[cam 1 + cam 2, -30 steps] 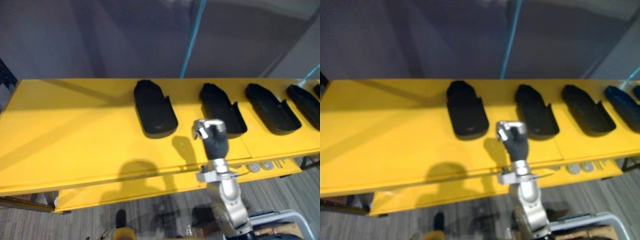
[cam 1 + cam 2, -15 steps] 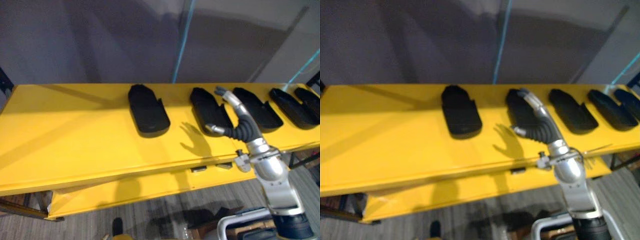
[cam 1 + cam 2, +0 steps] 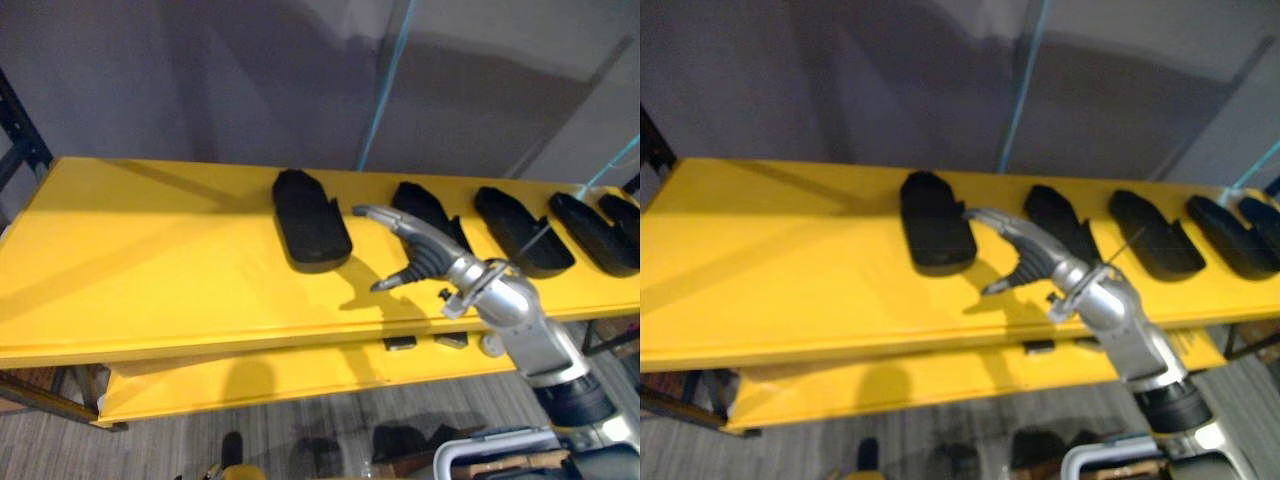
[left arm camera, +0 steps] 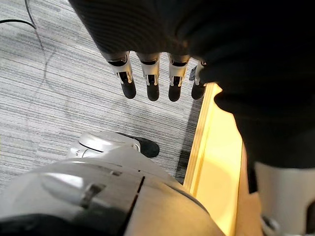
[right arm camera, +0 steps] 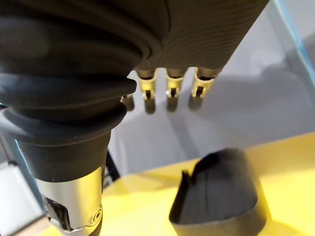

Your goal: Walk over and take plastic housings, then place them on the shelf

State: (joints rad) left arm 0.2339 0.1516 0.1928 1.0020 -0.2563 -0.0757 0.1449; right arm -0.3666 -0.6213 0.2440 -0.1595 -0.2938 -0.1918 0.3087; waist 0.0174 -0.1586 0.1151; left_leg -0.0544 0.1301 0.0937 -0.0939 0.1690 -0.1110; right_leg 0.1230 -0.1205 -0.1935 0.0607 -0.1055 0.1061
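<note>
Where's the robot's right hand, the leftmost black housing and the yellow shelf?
right hand (image 3: 418, 248), left eye view, middle of the hand.
leftmost plastic housing (image 3: 312, 232), left eye view, its middle.
yellow shelf (image 3: 150, 260), left eye view, bare top surface.

R hand (image 3: 415, 245) outstretched, uncurled; L hand (image 4: 149, 73) slack, uncurled.

Text/labels/numbers: none legible | yellow shelf (image 3: 150, 250): plain surface, no marking that can be read | black plastic housings (image 3: 311, 222): no print that can be read | signs: none readable
</note>
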